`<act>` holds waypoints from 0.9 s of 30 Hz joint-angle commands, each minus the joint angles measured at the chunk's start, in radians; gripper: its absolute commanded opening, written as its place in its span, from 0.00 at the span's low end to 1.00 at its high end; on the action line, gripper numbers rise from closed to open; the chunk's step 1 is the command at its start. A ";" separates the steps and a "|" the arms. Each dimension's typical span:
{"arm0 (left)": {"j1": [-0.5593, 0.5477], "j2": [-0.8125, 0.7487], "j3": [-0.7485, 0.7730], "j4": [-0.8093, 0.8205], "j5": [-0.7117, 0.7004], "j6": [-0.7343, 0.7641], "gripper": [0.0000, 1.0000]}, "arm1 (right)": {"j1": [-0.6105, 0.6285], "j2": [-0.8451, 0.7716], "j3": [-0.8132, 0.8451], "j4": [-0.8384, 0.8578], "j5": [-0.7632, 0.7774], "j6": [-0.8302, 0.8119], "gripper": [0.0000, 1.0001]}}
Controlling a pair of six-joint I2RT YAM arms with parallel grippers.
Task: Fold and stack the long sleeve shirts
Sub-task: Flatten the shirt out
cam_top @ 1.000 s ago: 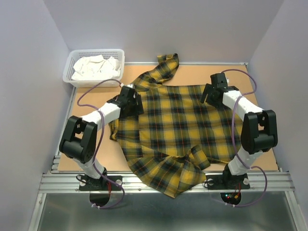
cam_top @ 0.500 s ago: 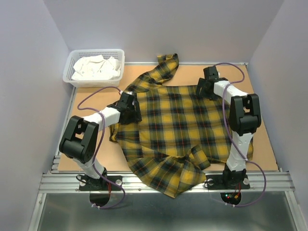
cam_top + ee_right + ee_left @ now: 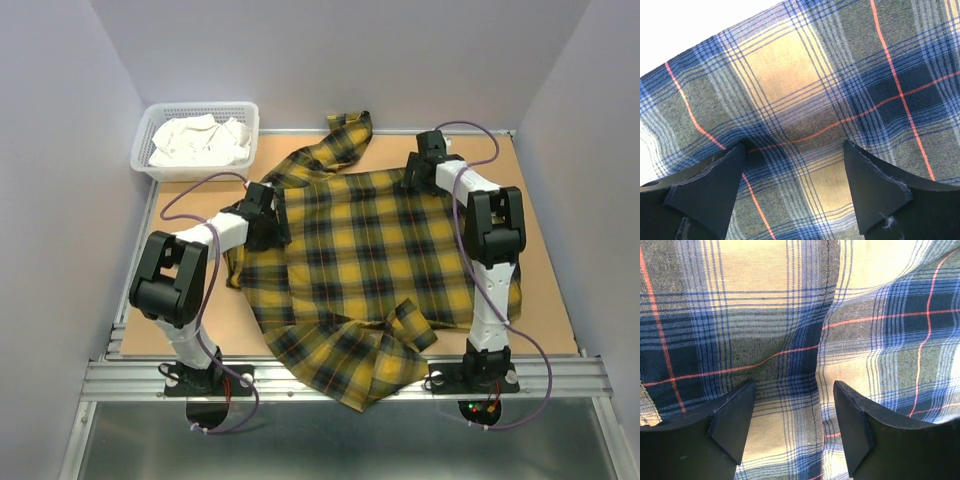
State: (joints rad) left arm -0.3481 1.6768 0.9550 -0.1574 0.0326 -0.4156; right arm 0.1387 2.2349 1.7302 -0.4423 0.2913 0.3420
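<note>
The long sleeve shirt (image 3: 360, 260) is showing yellow crossed by a navy-black plaid with thin red lines; close under the wrist cameras it is reading as cream and blue. The left gripper (image 3: 792, 387) and right gripper (image 3: 795, 145) are showing black fingers, the arms (image 3: 225, 232) wearing white and black with purple cables (image 3: 470, 125). The basket (image 3: 200, 106) and its cloth (image 3: 200, 140) are looking white, the table (image 3: 540, 290) tan

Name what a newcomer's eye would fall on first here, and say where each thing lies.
The large yellow plaid shirt spreads over most of the table, its near end hanging past the near edge. The left hand and the right hand are open just above its far-left and far-right parts. A white basket of pale cloth stands at the far-left corner.
</note>
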 commanded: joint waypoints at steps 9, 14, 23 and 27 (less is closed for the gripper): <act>0.026 0.308 0.396 -0.106 -0.007 0.097 0.76 | -0.106 0.097 0.123 0.007 0.039 -0.020 0.85; 0.024 0.290 0.473 -0.128 0.049 0.098 0.79 | -0.129 0.059 0.160 0.004 0.023 -0.064 0.87; 0.024 -0.078 0.285 -0.137 -0.016 0.023 0.83 | -0.129 -0.289 -0.116 -0.001 -0.125 0.009 0.88; 0.026 -0.210 0.122 -0.145 -0.025 -0.002 0.83 | -0.129 -0.466 -0.315 -0.009 -0.152 0.038 0.88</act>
State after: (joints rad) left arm -0.3294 1.5749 1.1839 -0.2794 0.0353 -0.3805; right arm 0.0055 1.9320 1.5616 -0.4603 0.1864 0.3401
